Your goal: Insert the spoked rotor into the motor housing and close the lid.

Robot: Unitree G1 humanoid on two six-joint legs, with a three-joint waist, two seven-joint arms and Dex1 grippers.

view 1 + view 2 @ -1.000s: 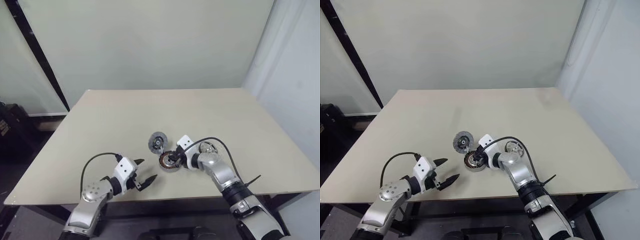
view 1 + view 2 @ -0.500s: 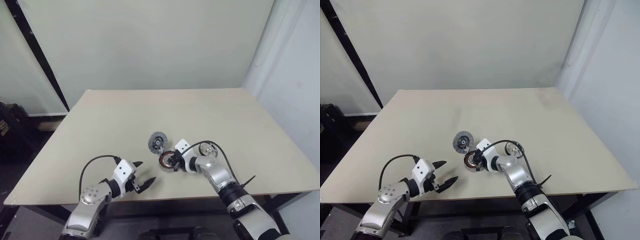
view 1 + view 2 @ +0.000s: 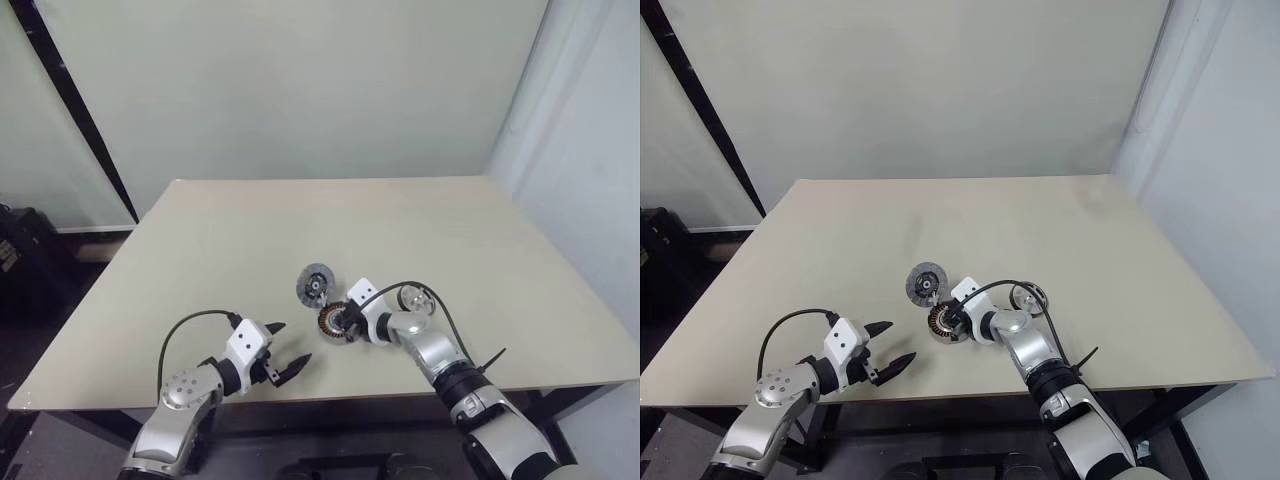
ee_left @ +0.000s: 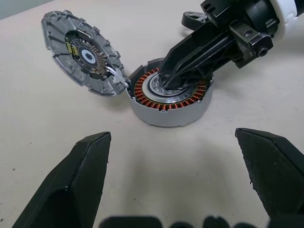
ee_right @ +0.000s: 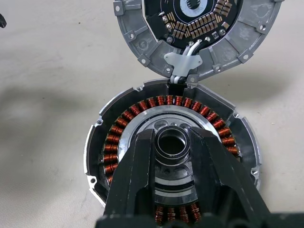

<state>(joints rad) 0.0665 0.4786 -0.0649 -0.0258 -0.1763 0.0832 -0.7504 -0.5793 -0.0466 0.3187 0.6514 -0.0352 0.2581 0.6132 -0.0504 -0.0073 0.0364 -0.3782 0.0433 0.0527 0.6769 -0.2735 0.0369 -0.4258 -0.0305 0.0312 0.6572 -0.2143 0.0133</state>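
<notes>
The motor housing (image 3: pixel 335 322), a shallow silver cup ringed with copper windings, sits near the table's front edge. Its lid (image 3: pixel 315 284) lies open just behind it, inner face up, joined to it by white wires (image 5: pixel 183 64). My right gripper (image 5: pixel 172 137) reaches into the housing's centre (image 4: pixel 164 90), shut on a small dark ring (image 5: pixel 172 145). The spoked rotor (image 3: pixel 418 298), a shiny silver wheel, rests on the table behind my right forearm. My left gripper (image 3: pixel 295 342) hovers open and empty to the housing's left.
The beige table (image 3: pixel 250 230) stretches wide behind the parts. Its front edge runs close under both arms. A black cable (image 3: pixel 420 282) loops over my right wrist above the rotor. A wall stands behind the table.
My right forearm has sunk lower toward the table while its gripper stays at the housing's centre. The left arm, lid and rotor have not moved.
</notes>
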